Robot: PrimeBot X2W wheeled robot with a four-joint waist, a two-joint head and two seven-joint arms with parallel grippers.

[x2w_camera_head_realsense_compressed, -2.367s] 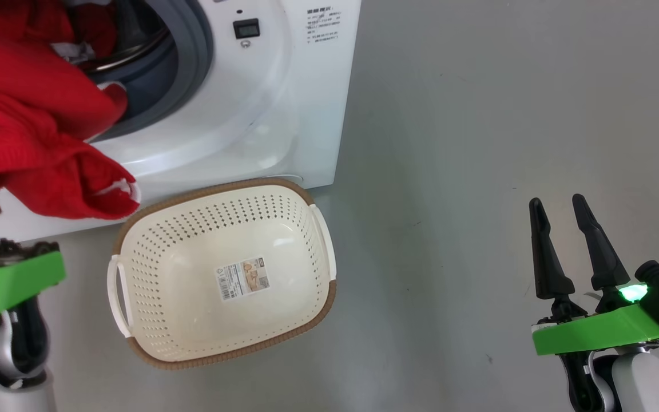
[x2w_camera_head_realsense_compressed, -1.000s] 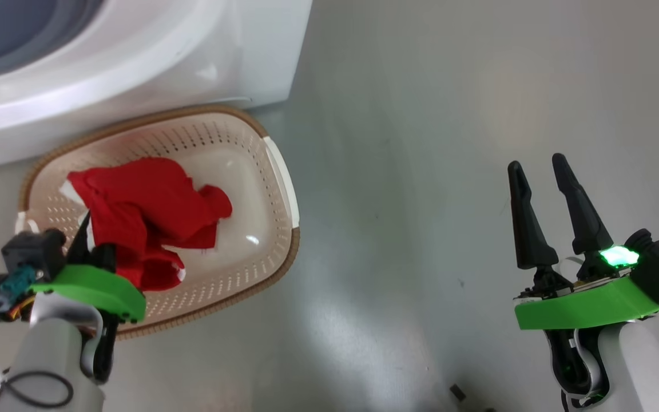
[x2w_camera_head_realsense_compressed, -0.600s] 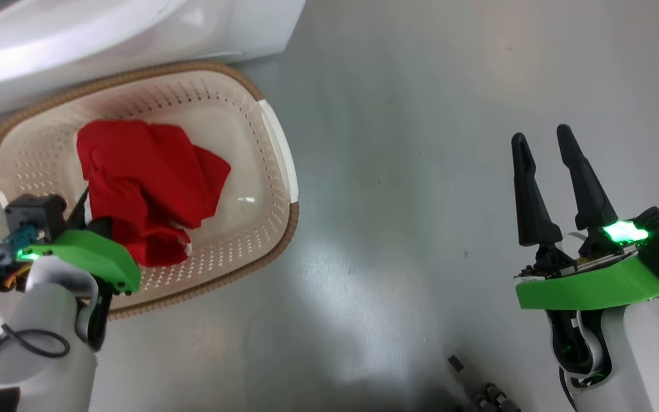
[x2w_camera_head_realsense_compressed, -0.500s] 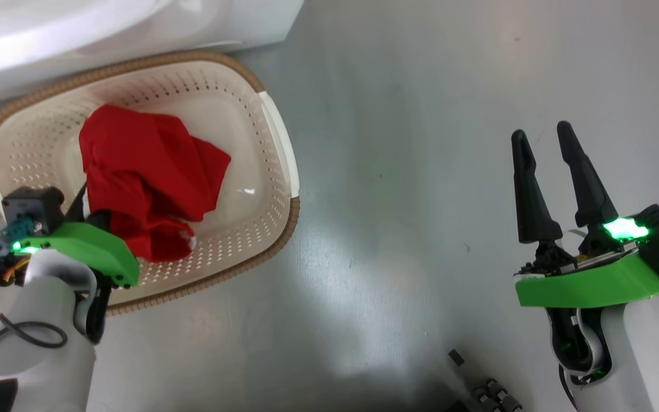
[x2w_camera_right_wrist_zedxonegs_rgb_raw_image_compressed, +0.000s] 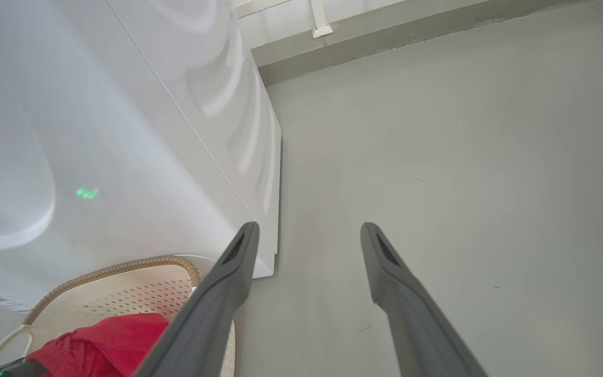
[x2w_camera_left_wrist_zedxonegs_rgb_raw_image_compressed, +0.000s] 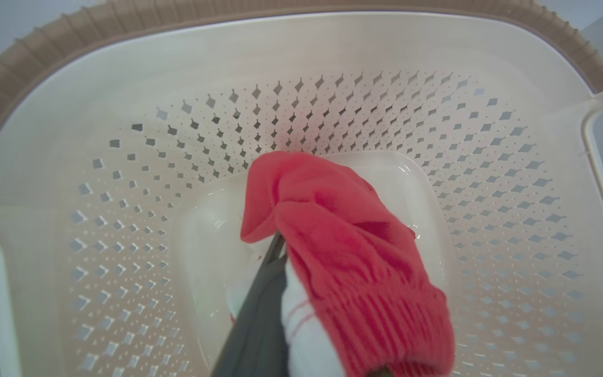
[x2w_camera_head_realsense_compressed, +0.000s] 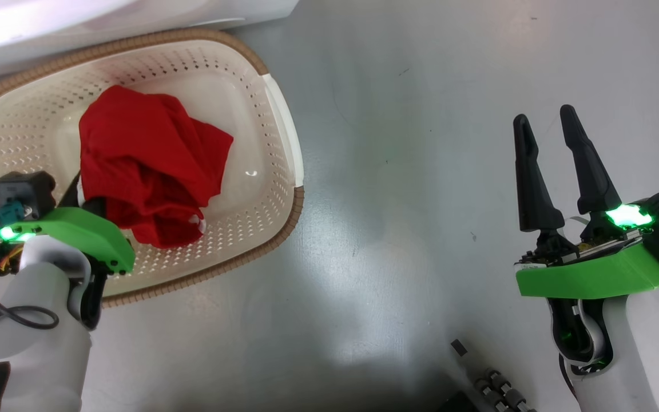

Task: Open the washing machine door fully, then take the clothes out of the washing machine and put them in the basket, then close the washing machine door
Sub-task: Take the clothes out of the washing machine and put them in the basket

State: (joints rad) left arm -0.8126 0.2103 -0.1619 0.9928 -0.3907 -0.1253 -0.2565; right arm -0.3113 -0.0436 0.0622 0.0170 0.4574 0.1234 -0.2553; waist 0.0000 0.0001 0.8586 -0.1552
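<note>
A red garment that hung from the left gripper (x2w_camera_left_wrist_zedxonegs_rgb_raw_image_compressed: 278, 254) beside the washing machine's (x2w_camera_head_realsense_compressed: 78, 28) open mouth moments ago, above an empty basket (x2w_camera_head_realsense_compressed: 284, 131), now lies bunched on the basket's floor, the robot's head having tipped down to follow it. The clothes (x2w_camera_head_realsense_compressed: 146, 160) rest slightly left of the basket's middle, and the basket sits on the grey floor (x2w_camera_head_realsense_compressed: 421, 171) just in front of the white machine. The delivery appears all but complete, with only the release left for this piece. More red fabric was seen in the drum earlier, so another trip looks likely before the door can be closed. In the left wrist view the left gripper's dark fingers stand almost pressed together, low inside the basket, with a fold of red and white knit draped over them and apparently pinched between them; they seem only just beginning to part. The right gripper (x2w_camera_head_realsense_compressed: 544, 114) hangs well apart over bare floor, its two long fingers spread wide, holding and touching nothing.
</note>
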